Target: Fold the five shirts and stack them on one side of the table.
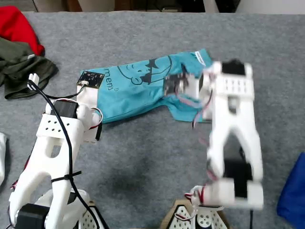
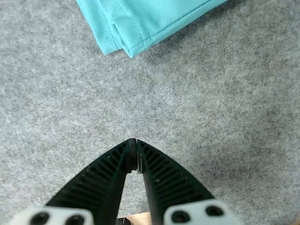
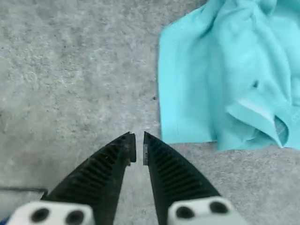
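A teal shirt (image 1: 138, 90) lies partly folded across the middle of the grey table (image 1: 143, 157), with a dark print on top. My left gripper (image 1: 88, 98) sits at the shirt's left end. In the left wrist view the left gripper (image 2: 134, 141) is shut with nothing in it, just above the felt, a short way from a folded corner of the teal shirt (image 2: 140, 23). My right gripper (image 1: 183, 90) hovers at the shirt's right end. Seen from the right wrist, the right gripper (image 3: 139, 137) is open by a narrow gap and empty, beside the rumpled edge of the teal shirt (image 3: 225, 79).
A red shirt (image 1: 16, 26) and a dark green shirt (image 1: 21, 67) lie bunched at the back left. A blue shirt (image 1: 293, 195) pokes in at the right edge, and white cloth (image 1: 2, 157) at the left edge.
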You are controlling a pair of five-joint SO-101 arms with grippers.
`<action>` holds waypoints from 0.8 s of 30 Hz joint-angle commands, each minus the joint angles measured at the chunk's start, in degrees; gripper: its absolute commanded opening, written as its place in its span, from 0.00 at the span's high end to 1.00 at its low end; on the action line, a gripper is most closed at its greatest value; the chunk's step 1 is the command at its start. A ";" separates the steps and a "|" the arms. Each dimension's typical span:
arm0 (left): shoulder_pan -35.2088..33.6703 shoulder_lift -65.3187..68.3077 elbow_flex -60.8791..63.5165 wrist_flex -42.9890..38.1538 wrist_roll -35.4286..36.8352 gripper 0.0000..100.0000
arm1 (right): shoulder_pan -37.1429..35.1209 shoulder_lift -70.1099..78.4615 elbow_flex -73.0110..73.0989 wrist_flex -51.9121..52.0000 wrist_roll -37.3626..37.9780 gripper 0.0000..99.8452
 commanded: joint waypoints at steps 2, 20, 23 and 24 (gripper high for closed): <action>-0.35 -1.54 -1.58 0.00 -0.53 0.98 | -1.36 -11.82 19.65 -13.01 0.70 0.94; -0.35 -1.54 -1.49 0.44 -0.62 0.98 | -0.92 17.89 0.31 -17.67 -0.79 0.82; -0.35 -1.54 -1.67 0.44 -0.62 0.98 | -1.19 20.79 -0.40 -17.67 -0.62 0.85; -0.35 -1.54 -1.67 0.44 -0.70 0.98 | -1.19 21.41 -0.40 -17.67 -0.62 0.88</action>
